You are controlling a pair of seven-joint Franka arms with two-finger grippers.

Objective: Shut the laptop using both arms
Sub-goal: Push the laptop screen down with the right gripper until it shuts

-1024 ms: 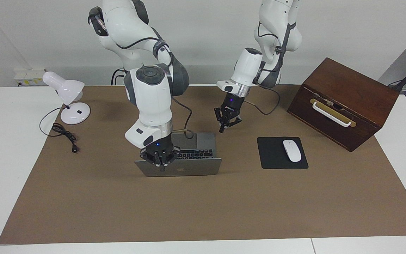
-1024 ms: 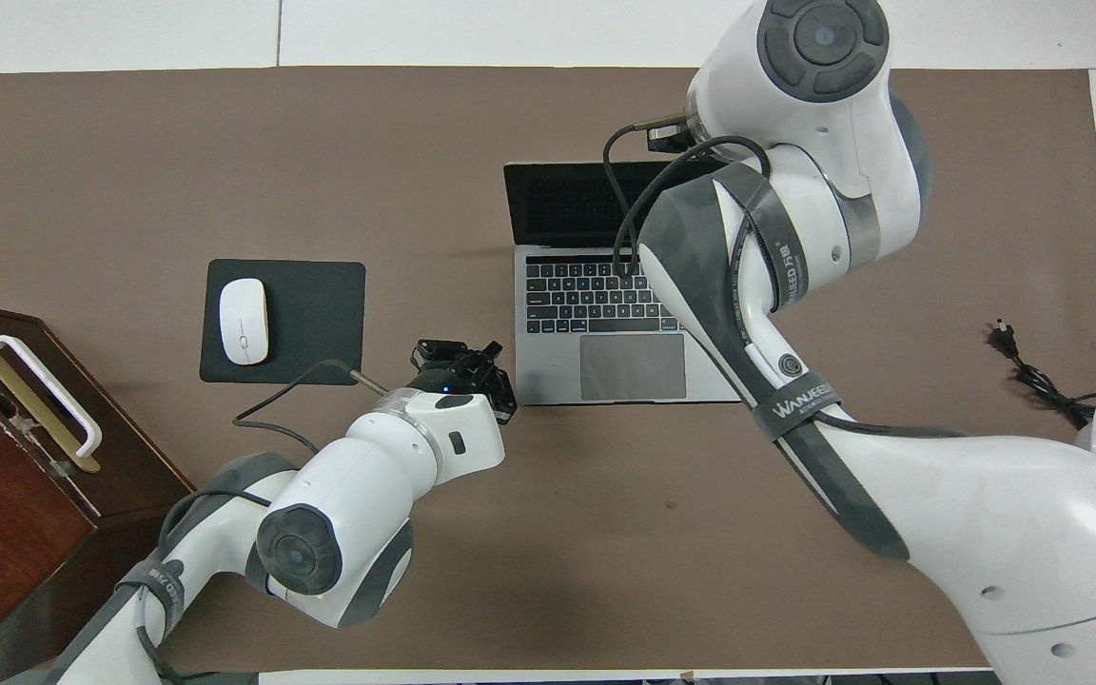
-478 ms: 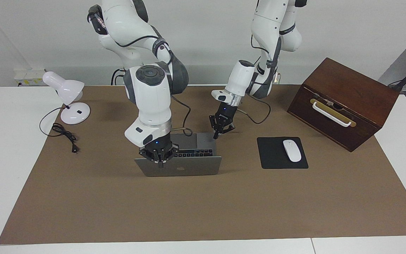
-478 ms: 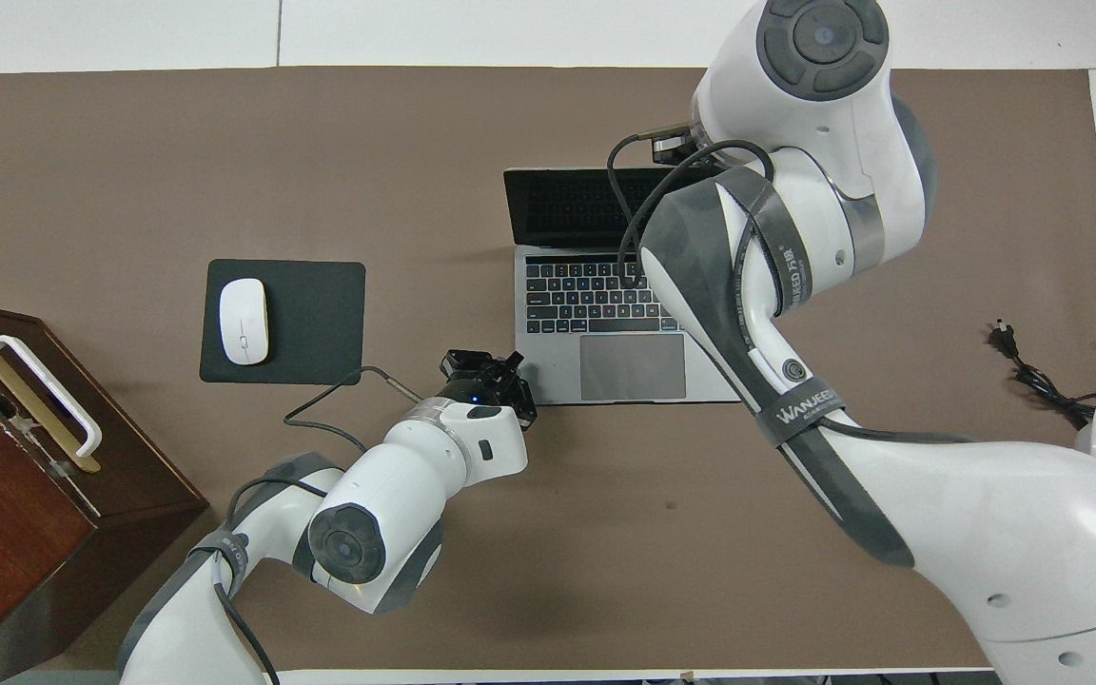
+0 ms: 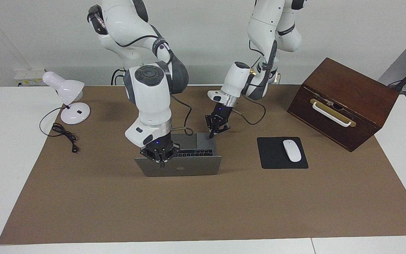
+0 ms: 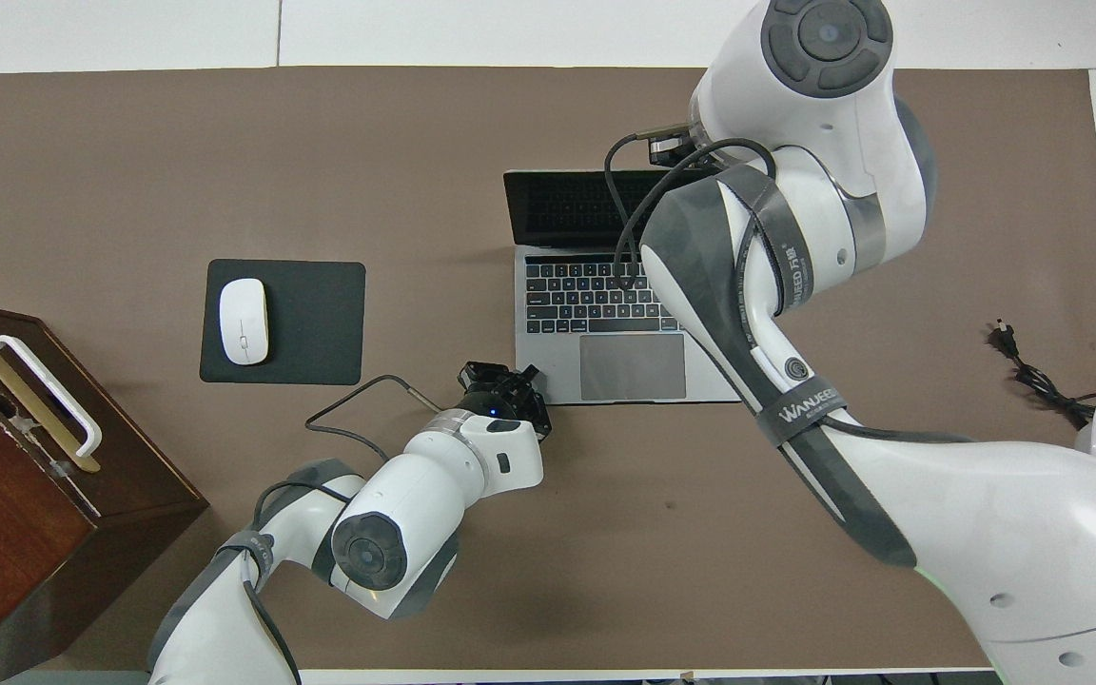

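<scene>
The silver-grey laptop [image 5: 189, 169] stands open on the brown mat, its lid upright with the apple logo facing away from the robots. Its keys and trackpad [image 6: 632, 366] show in the overhead view. My right gripper [image 5: 160, 160] is at the lid's top edge, near the corner toward the right arm's end. It is hidden under its own arm in the overhead view. My left gripper [image 5: 213, 133] points down at the base's corner nearest the robots, toward the left arm's end. It also shows in the overhead view [image 6: 502, 376].
A black mouse pad [image 5: 271, 155] with a white mouse [image 5: 291, 150] lies beside the laptop toward the left arm's end. A brown wooden box [image 5: 344, 102] stands past it. A white desk lamp [image 5: 67, 95] and its cord [image 5: 63, 135] sit at the right arm's end.
My left gripper has moved in toward the laptop base's near corner and lowered. My right gripper has stayed at the lid's top edge. The lid's angle looks the same.
</scene>
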